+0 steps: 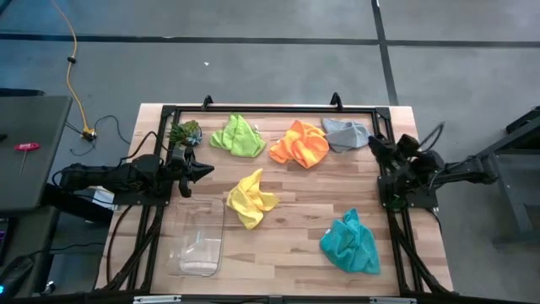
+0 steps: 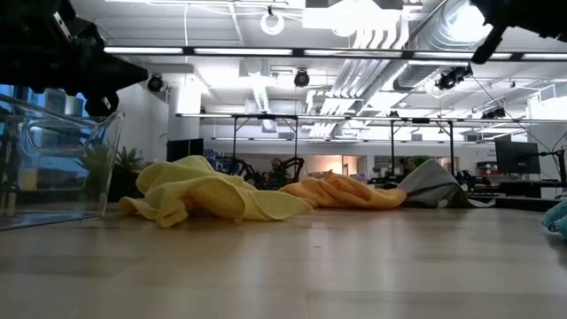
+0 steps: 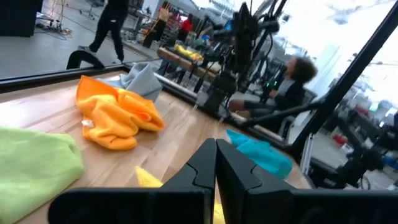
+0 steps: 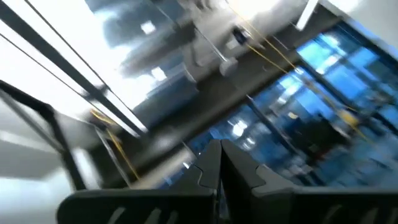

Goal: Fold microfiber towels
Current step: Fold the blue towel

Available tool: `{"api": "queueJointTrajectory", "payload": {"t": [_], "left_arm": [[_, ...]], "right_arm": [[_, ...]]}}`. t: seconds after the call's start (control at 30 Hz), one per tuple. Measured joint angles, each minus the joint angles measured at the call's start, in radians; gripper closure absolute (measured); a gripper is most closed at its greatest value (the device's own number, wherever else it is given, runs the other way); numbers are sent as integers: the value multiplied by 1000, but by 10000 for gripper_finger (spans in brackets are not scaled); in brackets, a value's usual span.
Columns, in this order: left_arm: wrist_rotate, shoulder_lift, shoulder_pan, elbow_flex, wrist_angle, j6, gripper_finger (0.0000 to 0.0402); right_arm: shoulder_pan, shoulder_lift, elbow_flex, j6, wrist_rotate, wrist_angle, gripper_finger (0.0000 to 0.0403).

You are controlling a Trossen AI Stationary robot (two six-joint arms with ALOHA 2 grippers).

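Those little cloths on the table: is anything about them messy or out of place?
All five lie crumpled, none folded: lime green towel, orange towel and grey towel along the far edge, yellow towel mid-table beside the clear bin, teal towel near the front. Nothing looks spilled or damaged.

Left gripper (image 1: 205,170) and right gripper (image 1: 372,143) at opposite table edges, jaws closed, both empty

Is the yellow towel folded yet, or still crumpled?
Still crumpled. The yellow towel lies bunched in an irregular heap beside the clear bin, with uneven humps and no flat, squared edges.
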Motion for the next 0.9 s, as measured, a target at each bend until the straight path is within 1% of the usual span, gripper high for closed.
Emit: {"api": "queueJointTrajectory", "payload": {"t": [0.1,0.2,0.23,0.3,0.37,0.43,0.5,0.57,0.67,0.73,0.8,0.9], "left_arm": [[-5,0,0,0,53,-53,401],[-12,0,0,0,91,-68,401],[-28,0,0,0,111,-69,401],[-67,4,0,0,199,-105,401],[-72,13,0,2,324,-117,401],[-66,33,0,27,364,-100,401],[-71,75,0,77,356,-96,399],[-75,136,0,145,311,-67,393],[-37,249,0,282,195,-5,377],[-15,331,0,379,103,30,364],[1,404,0,462,26,75,350],[6,492,0,548,-1,121,329]], "right_arm": [[0,73,52,-26,8,-86,402],[0,155,101,-36,11,-153,402],[0,181,116,-35,15,-169,402],[0,233,145,-30,16,-174,402],[0,279,172,-28,16,-173,402],[0,322,202,-28,16,-172,402],[0,357,227,-28,16,-175,402],[0,383,256,-28,16,-175,402],[0,412,301,-28,16,-178,402],[0,421,337,-28,9,-226,402],[0,424,396,-13,-2,-349,397],[0,432,538,49,-13,-731,370]]}}
